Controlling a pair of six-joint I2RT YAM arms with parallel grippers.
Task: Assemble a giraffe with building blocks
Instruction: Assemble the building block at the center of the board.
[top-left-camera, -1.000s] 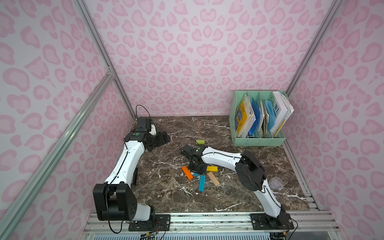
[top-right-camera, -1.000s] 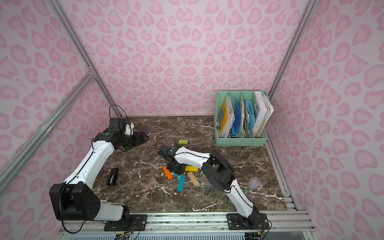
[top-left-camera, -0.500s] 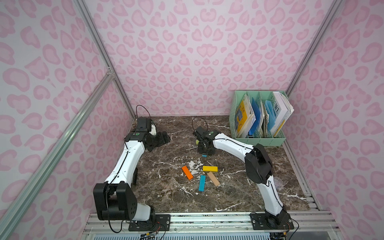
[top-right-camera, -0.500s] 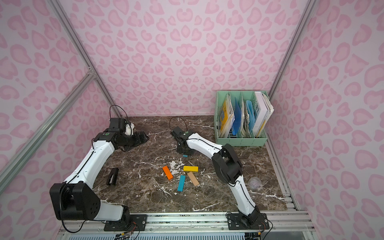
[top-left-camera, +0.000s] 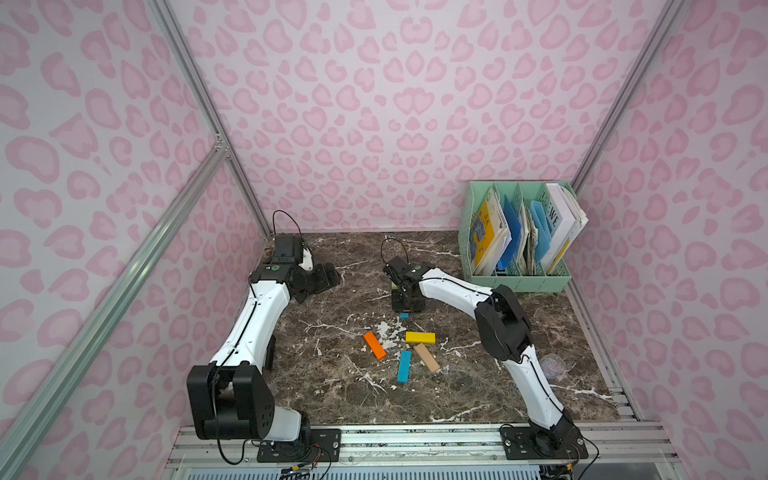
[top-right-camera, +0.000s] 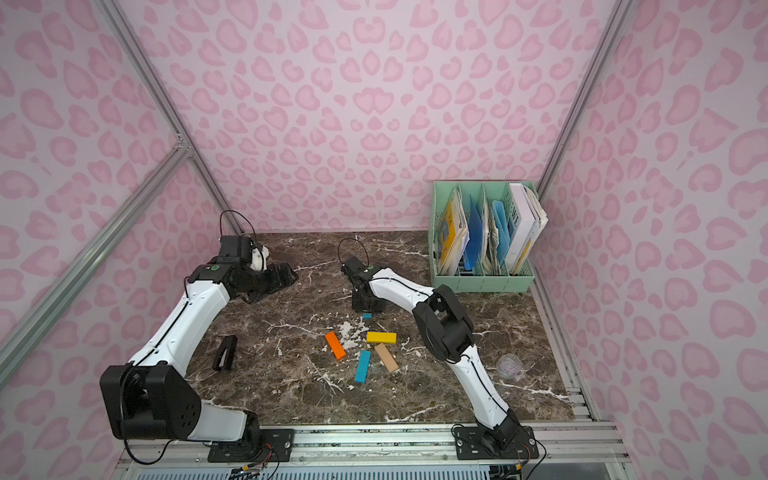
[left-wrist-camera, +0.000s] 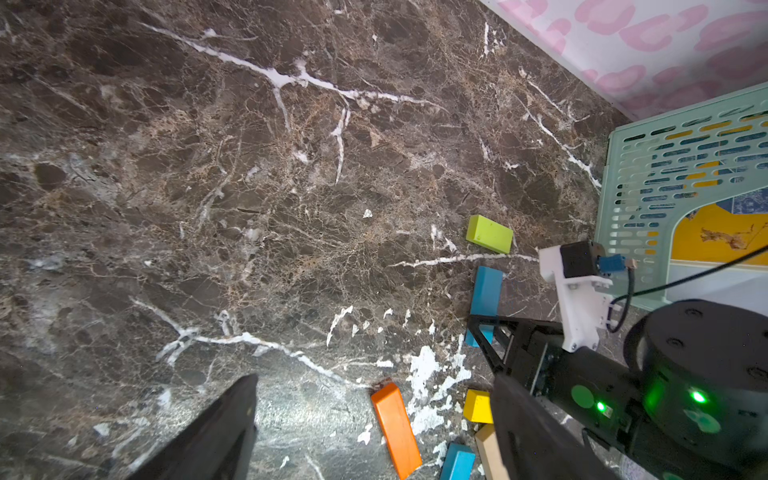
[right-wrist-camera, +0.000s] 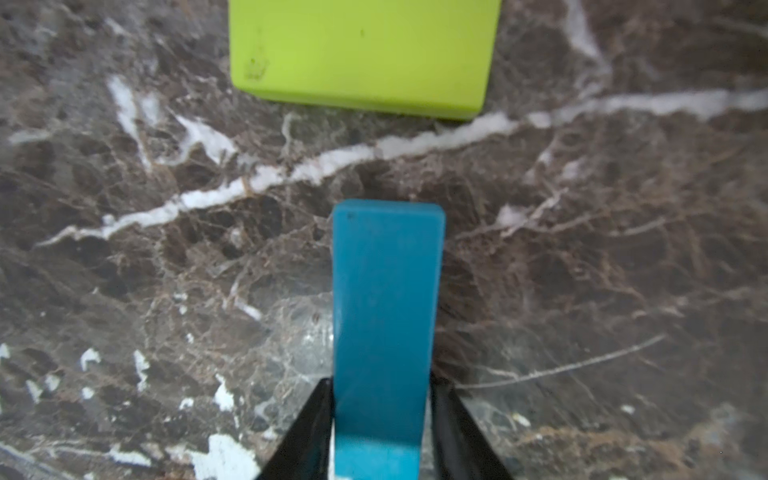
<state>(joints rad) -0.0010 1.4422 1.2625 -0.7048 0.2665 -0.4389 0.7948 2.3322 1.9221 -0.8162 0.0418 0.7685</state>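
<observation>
Toward the desk's (top-left-camera: 332, 395) far edge, right fingers (right-wrist-camera: 303, 436) are straddling a blue block (right-wrist-camera: 386, 311), grip unclear; left fingers (left-wrist-camera: 208, 436) are gaping.

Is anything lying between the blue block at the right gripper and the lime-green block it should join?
Nothing visible does. In the right wrist view, only a strip of bare marble table separates the free end of the blue block, flanked by the right gripper, from the lime-green block.
</observation>
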